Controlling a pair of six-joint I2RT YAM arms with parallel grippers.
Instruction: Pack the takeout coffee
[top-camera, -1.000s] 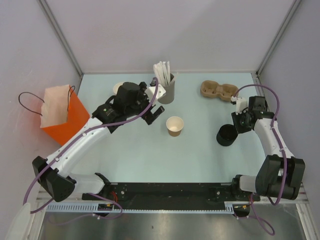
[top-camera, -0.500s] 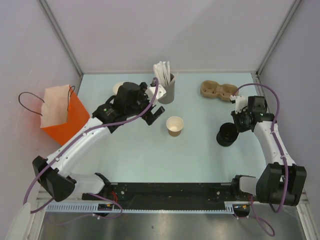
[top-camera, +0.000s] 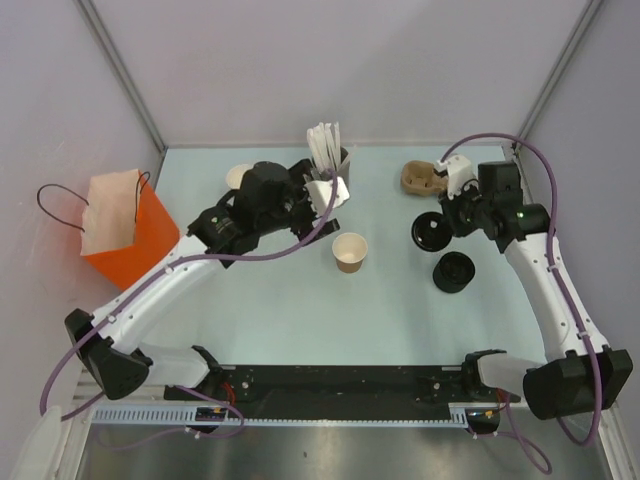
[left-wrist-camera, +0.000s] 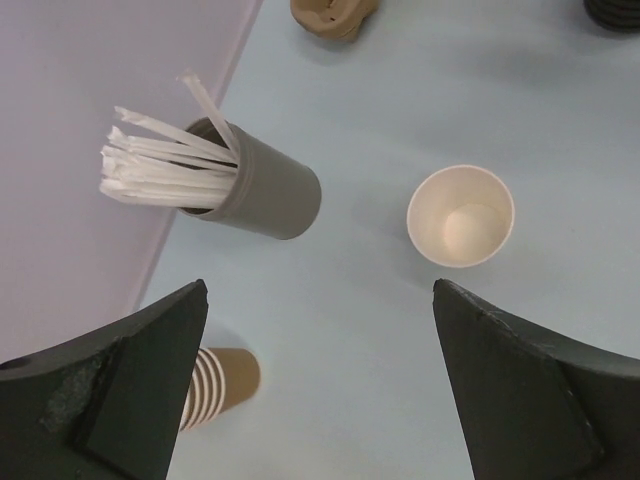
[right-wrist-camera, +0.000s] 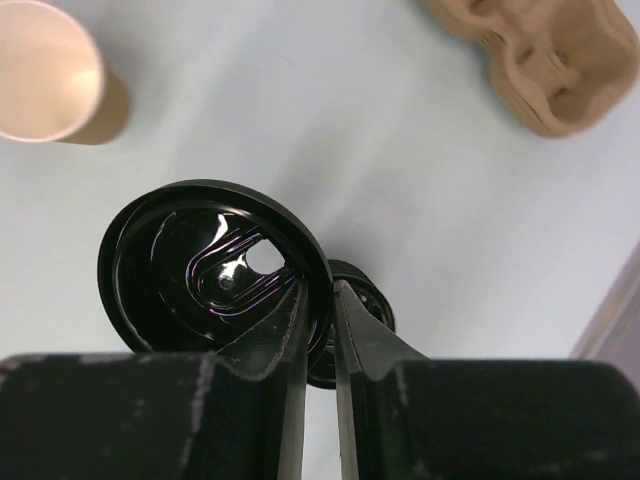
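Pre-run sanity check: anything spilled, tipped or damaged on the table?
Nothing stands out. Cup upright and empty, grey holder and lid stack standing, right gripper pinching one lid by its rim.

— What was found on the pale table (top-camera: 300, 310)?
— A paper cup (top-camera: 350, 251) was seen mid-table. A grey holder (left-wrist-camera: 265, 190), nested cups (top-camera: 238, 176) and a carrier (top-camera: 415, 178) were set behind, black lids (top-camera: 453, 272) rightward, an orange bag (top-camera: 130, 240) leftward.

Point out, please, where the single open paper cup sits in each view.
Top external: paper cup near the middle of the picture.
Left wrist: paper cup right of centre.
Right wrist: paper cup in the top left corner, cut off.
Shared landmark: cardboard carrier, seen in all three.
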